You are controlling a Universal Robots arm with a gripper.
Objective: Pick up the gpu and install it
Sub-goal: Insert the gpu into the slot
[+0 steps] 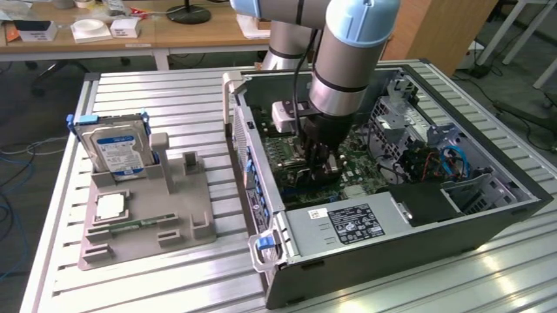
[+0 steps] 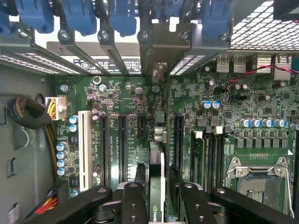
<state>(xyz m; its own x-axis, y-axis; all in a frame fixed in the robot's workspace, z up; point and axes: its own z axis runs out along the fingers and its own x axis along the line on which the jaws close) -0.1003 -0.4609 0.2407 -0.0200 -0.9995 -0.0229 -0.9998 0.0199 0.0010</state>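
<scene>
Wrist view: gpu (image 2: pixel 156 182) sits edge-on between the gripper (image 2: pixel 157 193) fingers, thin dark card w/ a pale edge strip, logo visible low down near the fingers. It's over the motherboard (image 2: pixel 140 107), lined up roughly w/ the long black expansion slots (image 2: pixel 123 147), its far end pointing at the silver rear bracket bays (image 2: pixel 161 46) w/ blue latches. Gripper fingers flank the card closely, but can't tell whether they're clamped on it or have just let go, so grip state is unclear.

Exterior view: arm reaches down into the open pc case (image 1: pixel 487 218), gripper (image 1: pixel 320 166) deep inside over the green board; case lies on its side on the ribbed aluminium bench (image 1: pixel 165 98), toward its far right part in that view.

Step, my read: insertion phase, card at or in the slot. Whether it's fully seated I can't tell. Next move needs straight, even downward pressure along the slot axis, bracket end aligned w/ the rear opening; any tilt risks jamming the edge connector.

Materials: PCB rigid, matte black plastic slots, perforated sheet-metal case walls. Grey plastic parts holder (image 1: pixel 143 222) near the bench's left edge in that view, holding the blue-labelled hard drive (image 1: pixel 117 147).
</scene>
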